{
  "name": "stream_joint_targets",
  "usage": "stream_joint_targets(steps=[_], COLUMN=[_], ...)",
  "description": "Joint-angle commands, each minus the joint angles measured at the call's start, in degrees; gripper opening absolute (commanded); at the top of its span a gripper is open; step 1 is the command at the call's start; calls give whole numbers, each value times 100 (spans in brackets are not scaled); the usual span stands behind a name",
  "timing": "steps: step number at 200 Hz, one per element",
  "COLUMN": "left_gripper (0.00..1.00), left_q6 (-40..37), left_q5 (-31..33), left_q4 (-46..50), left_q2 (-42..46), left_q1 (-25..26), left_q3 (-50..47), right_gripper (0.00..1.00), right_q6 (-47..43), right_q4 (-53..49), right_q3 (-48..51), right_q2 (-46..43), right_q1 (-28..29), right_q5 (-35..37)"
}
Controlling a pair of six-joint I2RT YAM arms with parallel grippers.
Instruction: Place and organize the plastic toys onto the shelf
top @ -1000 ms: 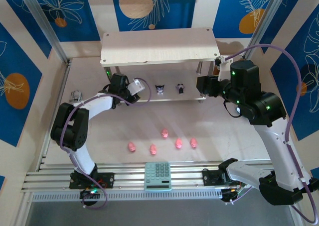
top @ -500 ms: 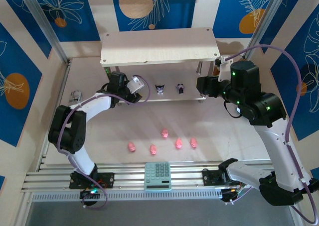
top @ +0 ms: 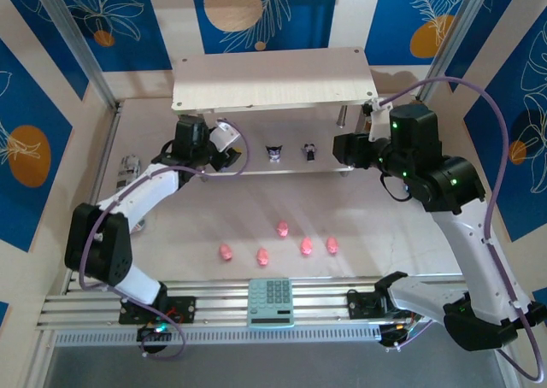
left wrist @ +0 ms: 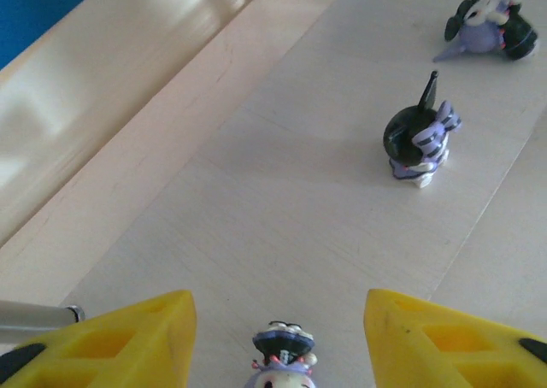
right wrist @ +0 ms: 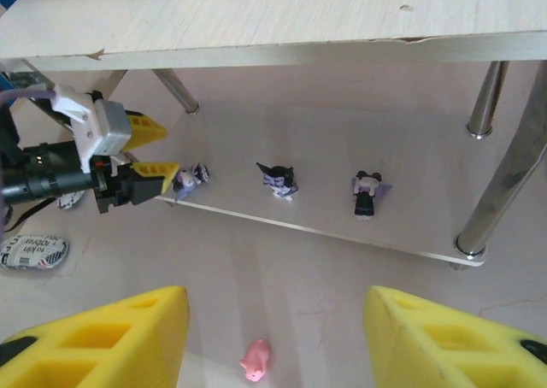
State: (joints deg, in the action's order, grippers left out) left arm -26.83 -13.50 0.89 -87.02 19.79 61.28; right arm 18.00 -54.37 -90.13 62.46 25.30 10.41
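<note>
Three dark figurines (right wrist: 278, 181) on lower shelf (right wrist: 427, 208)

We see three figurines (right wrist: 278, 181) in a row on the shelf's (top: 273, 80) lower level, five pigs (top: 283, 228) on the table (top: 385, 226) before it.

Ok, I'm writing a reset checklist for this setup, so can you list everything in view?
shelf: one, pale wood, far side of the table, with a lower level beneath
dark figures: three, purple-black with white faces, in a row on the shelf's lower level
pink pigs: five, pink, loose on the table in front of the shelf
calculator: one, pale green, on the rails at the near edge
toy car: one, silver, left of the shelf
table: one, pale
wall panels: blue, leaf prints
left gripper: yellow fingers, open, either side of the leftmost dark figure, not touching it
right gripper: yellow fingers, open, nothing between them
</note>
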Motion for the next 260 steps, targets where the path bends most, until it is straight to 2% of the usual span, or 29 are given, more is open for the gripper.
stream_joint_targets(steps=[1,15,34,64,84,101,129,163,179,260], left_gripper=[53,50,47,47,48,48,50,53,52,53], left_q6=[401,606,1063,2241,2757,3153,3645,4280,4515,4037], left_q5=[-98,47,555,1769,2014,1658,1062,-767,-1423,-1574], left_q4=[91,374,878,1883,2778,3324,3575,3260,2960,3286], left_q2=[466,781,1369,2539,2964,3136,3320,3276,3244,3197], left_q1=[125,269,548,608,344,-110,-826,-1984,-2392,-2735], left_q3=[-224,-281,-358,-314,17,238,145,-212,-374,-127], right_gripper=[57,57,57,56,54,50,52,59,60,60], right_q6=[-190,-313,-576,-1465,-2170,-2723,-3370,-4058,-4317,-5049], right_q4=[-152,-186,-194,316,808,1309,2096,2499,2808,3991], right_q3=[115,205,413,1124,1372,1350,1168,652,535,-273], right_q2=[77,115,192,410,822,1279,1992,3068,3460,5219], right_q1=[99,237,641,1982,2599,2670,2594,2665,2718,2601], right_q5=[-297,-456,-542,-95,256,347,93,72,168,863])
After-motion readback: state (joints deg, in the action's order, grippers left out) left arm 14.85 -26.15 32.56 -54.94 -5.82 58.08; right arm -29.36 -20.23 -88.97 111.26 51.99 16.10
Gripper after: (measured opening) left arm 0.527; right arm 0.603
